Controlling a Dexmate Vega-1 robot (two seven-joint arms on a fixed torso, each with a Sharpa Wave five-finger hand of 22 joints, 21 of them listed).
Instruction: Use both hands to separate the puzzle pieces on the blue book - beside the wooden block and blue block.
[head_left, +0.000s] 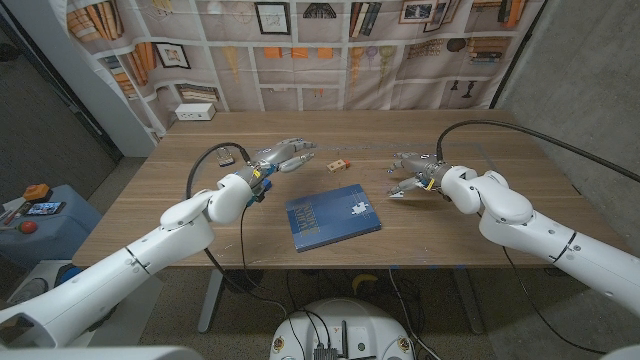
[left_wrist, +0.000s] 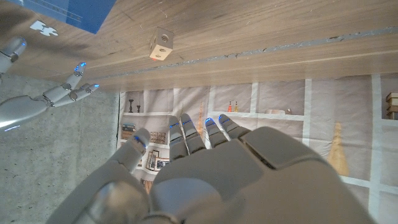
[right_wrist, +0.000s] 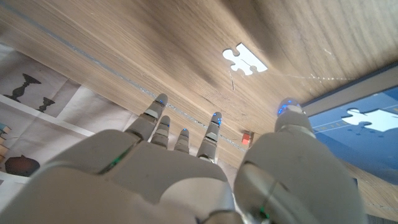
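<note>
Above table, both hands (head_left: 288, 155) (head_left: 410, 172) open, empty

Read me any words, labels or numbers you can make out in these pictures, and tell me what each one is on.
No text can be read.
Blue book: light marks on the cover, too small to read.
Wall backdrop: printed book spines and framed pictures, too blurred to read.

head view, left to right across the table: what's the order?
left hand → wooden block → puzzle piece on the blue book → white piece on the table → right hand
</note>
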